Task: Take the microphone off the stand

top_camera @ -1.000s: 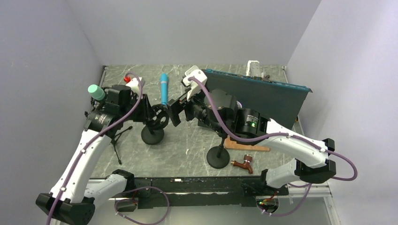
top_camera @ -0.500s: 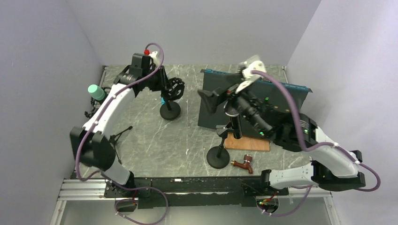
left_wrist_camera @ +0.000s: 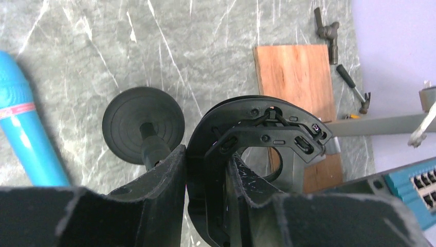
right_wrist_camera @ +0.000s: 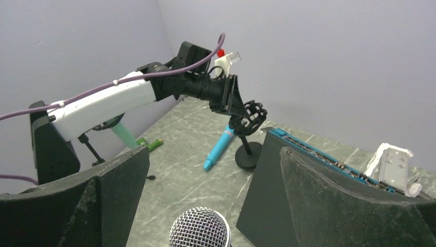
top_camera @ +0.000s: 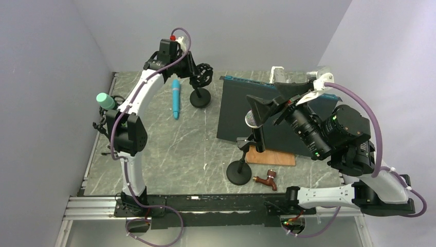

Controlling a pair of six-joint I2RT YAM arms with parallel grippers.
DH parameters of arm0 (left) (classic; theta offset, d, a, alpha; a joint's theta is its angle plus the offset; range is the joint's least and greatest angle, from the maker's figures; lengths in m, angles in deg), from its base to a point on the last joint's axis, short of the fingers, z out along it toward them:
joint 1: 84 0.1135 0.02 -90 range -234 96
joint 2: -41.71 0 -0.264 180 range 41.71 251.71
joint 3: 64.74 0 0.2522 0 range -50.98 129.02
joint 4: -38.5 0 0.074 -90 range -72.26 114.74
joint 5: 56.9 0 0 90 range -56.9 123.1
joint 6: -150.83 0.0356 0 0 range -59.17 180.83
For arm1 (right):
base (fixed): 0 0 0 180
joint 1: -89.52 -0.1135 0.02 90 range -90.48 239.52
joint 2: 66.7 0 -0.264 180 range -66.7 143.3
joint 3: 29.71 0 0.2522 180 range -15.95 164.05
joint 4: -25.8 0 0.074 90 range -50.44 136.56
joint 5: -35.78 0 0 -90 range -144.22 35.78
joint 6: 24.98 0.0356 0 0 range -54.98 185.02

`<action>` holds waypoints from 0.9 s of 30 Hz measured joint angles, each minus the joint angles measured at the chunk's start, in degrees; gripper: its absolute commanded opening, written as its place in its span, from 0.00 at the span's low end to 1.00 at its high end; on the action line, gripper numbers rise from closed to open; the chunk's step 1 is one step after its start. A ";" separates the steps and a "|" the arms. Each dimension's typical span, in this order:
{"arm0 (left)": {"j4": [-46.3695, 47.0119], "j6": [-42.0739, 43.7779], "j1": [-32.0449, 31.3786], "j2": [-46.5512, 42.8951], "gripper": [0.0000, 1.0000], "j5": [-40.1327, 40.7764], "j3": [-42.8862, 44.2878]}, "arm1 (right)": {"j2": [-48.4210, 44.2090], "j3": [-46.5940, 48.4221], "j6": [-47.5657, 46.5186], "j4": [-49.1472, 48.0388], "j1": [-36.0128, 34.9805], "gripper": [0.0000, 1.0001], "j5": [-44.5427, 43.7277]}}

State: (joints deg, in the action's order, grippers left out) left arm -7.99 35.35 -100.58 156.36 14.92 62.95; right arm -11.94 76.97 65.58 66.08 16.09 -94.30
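A microphone with a silver mesh head (top_camera: 250,119) stands upright in a black stand whose round base (top_camera: 239,172) sits mid-table. My right gripper (top_camera: 273,104) is open, just above and right of the head, not touching it; in the right wrist view the head (right_wrist_camera: 199,227) shows low between the wide-apart fingers of this gripper (right_wrist_camera: 216,206). My left gripper (top_camera: 197,73) is at the back of the table, shut on the shock-mount ring (left_wrist_camera: 257,134) of a second, small stand (top_camera: 200,97). A blue microphone (top_camera: 176,98) lies on the table beside it.
A black network switch with a blue edge (top_camera: 288,110) stands upright just behind the microphone. A wooden board (top_camera: 277,158) and a brass tap (top_camera: 266,180) lie near the stand's base. A teal microphone on a tripod (top_camera: 106,101) is at the left wall.
My left arm has carried the small stand farther back and right. My right gripper has moved right and stayed open, now over the silver head.
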 measured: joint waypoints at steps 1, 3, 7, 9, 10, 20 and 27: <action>0.09 -0.22 0.00 0.83 0.00 0.00 1.03 | -0.17 -0.39 0.15 -0.02 -0.02 1.00 -0.20; -0.07 -0.35 0.00 3.39 0.00 0.00 4.35 | -0.37 -1.22 0.74 0.28 -0.02 1.00 -0.46; -0.59 -0.24 0.00 7.74 0.07 0.04 9.62 | -0.44 -1.86 1.44 0.90 -0.02 1.00 -1.03; -0.72 -0.09 0.00 9.03 0.39 0.09 10.67 | -0.44 -2.25 1.84 1.09 -0.02 1.00 -1.42; -0.68 0.00 0.00 9.49 0.49 0.11 10.78 | -0.48 -2.38 2.03 1.31 -0.02 1.00 -1.62; 1.16 1.22 -0.11 10.01 0.99 -1.44 12.02 | -1.49 -3.02 3.48 1.92 0.00 1.00 -2.73; -0.61 3.80 -0.11 7.08 0.99 -1.97 15.67 | -1.46 -3.34 3.54 2.16 -0.02 1.00 -3.45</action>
State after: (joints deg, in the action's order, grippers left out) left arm -8.60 39.16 -100.69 163.44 12.96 78.62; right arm -13.40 73.63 69.12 68.25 16.07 -97.75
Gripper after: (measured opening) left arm 0.993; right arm 0.997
